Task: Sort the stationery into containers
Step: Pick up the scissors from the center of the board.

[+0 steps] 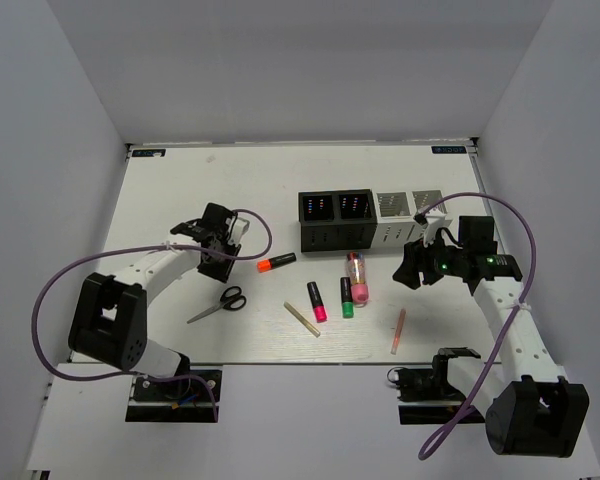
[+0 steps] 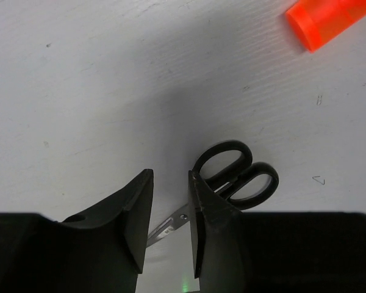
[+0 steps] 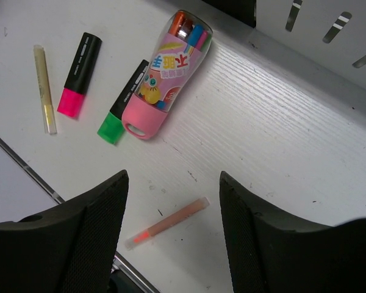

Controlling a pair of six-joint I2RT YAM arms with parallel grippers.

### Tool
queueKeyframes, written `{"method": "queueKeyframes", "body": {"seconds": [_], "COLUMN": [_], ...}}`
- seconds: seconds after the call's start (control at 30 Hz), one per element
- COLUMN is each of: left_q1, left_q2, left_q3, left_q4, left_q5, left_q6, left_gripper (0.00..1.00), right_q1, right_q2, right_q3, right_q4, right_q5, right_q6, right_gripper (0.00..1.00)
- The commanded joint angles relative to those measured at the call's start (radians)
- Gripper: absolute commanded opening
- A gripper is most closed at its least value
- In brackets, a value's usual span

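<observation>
Top external view: the containers (image 1: 370,220), a joined row of four mesh cups, stand at the far centre of the surface (image 1: 180,200). The left pincer (image 1: 220,262) hovers on the left, just beyond the scissors (image 1: 220,303). An orange-capped highlighter (image 1: 276,262) lies to its right. The right pincer (image 1: 410,270) hangs right of a clear pen case (image 1: 357,275).

Left wrist view: the left pincer (image 2: 171,183) stands at a narrow gap and holds nothing. The scissors (image 2: 238,177) lie on the surface below it.

Right wrist view: the right pincer (image 3: 172,183) stands wide and empty. The salmon stick (image 3: 168,223) lies on the surface, seen between its fingers (image 3: 91,232). Beyond lie the clear pen case (image 3: 165,73), green-capped highlighter (image 3: 119,110), pink-capped highlighter (image 3: 78,76) and beige stick (image 3: 44,91).
</observation>
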Motion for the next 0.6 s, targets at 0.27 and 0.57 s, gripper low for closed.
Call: {"method": "queueKeyframes", "body": {"seconds": [0.27, 0.57], "left_q1": [0.010, 0.004], "left_q2": [0.035, 0.070], "left_q3": [-0.033, -0.042], "left_q4": [0.110, 0.095], "left_q5": [0.101, 0.114], "left_q6": [0.009, 0.029], "left_gripper": [0.42, 0.43], "right_q1": [-0.001, -0.001], "right_q2": [-0.013, -0.013], "right_q3": [0.046, 0.048], "right_q4": [-0.031, -0.032], "right_q5": [-0.014, -0.011], "right_q6": [-0.022, -0.028], "right_gripper": [0.66, 0.67]}}
